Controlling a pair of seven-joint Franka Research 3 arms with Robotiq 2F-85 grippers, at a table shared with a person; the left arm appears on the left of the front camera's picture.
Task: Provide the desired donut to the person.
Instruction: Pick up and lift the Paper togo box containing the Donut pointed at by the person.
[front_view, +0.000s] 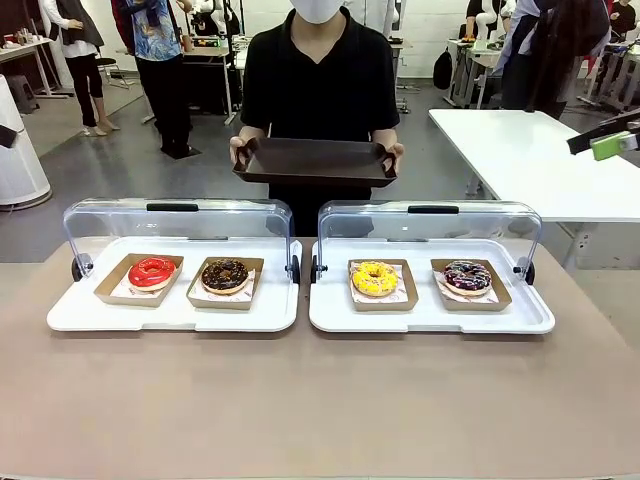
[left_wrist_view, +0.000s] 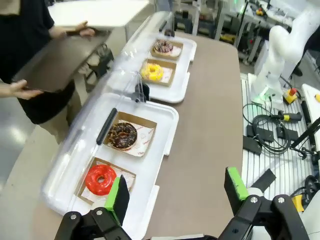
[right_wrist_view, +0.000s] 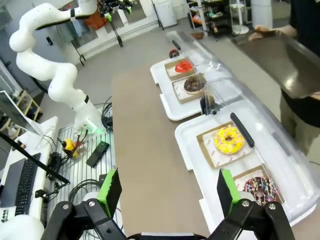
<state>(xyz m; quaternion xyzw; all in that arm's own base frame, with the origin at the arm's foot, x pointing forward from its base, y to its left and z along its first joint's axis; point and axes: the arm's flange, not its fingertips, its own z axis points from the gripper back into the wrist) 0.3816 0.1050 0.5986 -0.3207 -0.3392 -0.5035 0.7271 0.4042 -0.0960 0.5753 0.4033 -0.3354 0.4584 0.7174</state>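
The person (front_view: 318, 70) in a black T-shirt stands at the far side, holding a dark brown tray (front_view: 315, 162) in both hands above the table edge. Four donuts lie in cardboard trays: red (front_view: 151, 272), chocolate (front_view: 224, 275), yellow (front_view: 375, 278) and dark sprinkled (front_view: 467, 277). My left gripper (left_wrist_view: 176, 192) hangs open high above the table's left end, near the red donut (left_wrist_view: 101, 179). My right gripper (right_wrist_view: 167, 190) is open too, high over the right end, beside the yellow donut (right_wrist_view: 229, 139) and the sprinkled donut (right_wrist_view: 260, 189). One of its green pads (front_view: 612, 146) shows at the right edge.
The donuts rest on two white serving trays (front_view: 70, 315) (front_view: 330, 318), each with a clear lid (front_view: 175, 225) (front_view: 430, 228) raised at the back. A white table (front_view: 520, 150) stands behind on the right. Cables and boxes (left_wrist_view: 270, 132) lie beside the table.
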